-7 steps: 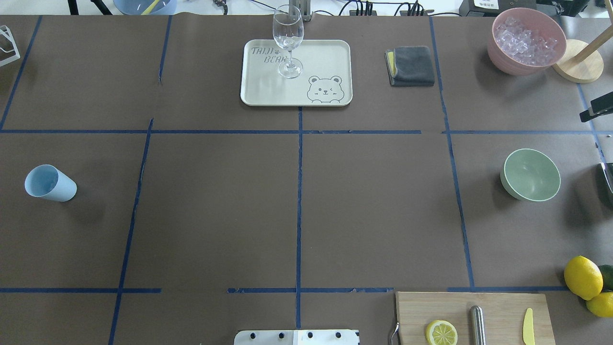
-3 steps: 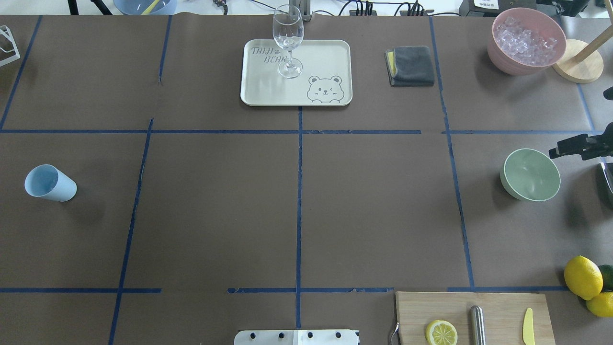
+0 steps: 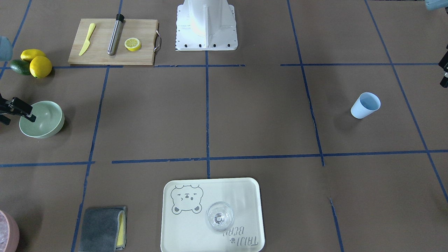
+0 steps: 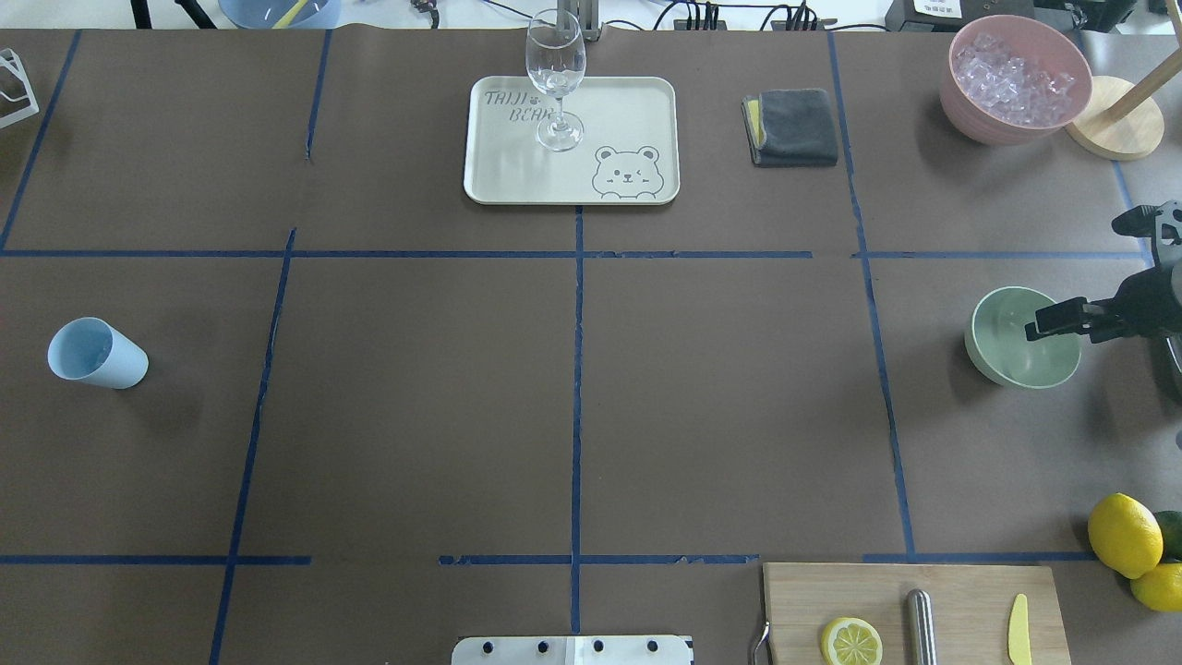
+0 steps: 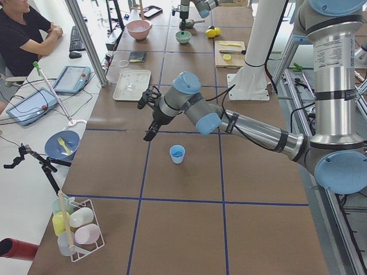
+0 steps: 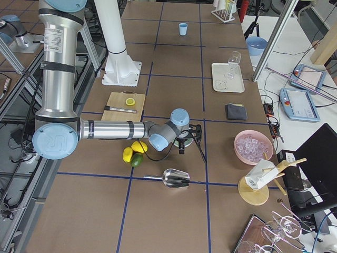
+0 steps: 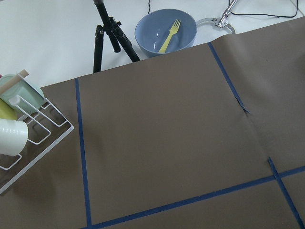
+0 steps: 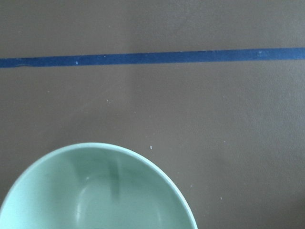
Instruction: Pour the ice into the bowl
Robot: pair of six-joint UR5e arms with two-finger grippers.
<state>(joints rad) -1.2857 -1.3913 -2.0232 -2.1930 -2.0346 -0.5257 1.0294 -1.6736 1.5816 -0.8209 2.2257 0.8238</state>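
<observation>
Logging the approach to the bowl, view by view. Overhead: bowl (image 4: 1002, 362) at 3 o'clock on the table, upright and empty. The ice (image 4: 1014, 76) is heaped in the pink container (image 4: 960, 103) at 1 o'clock, well apart from it. The right gripper (image 4: 1078, 273) comes in from the 3 o'clock edge with its fingers spread wide, one finger (image 4: 1057, 320) over the bowl's interior and the other out past the rim toward 1 o'clock. Front-facing: the same bowl sits at 9 o'clock with a dark finger across its rim; I cannot tell whether it touches. Exterior left: the left gripper (image 5: 148, 117) hangs above the table near the light blue cup (image 5: 178, 153); its fingers are spread. Exterior right: a metal scoop (image 6: 175, 179) lies at 6 o'clock from the bowl, unheld. Right wrist: the bowl rim fills 6 to 7 o'clock, with no fingers in shot. My judgement is that I am lining up a rim pinch. I would descend slowly with one finger inside and one outside the wall. I would centre the wall between them before closing, so the light bowl is not nudged sideways.
</observation>
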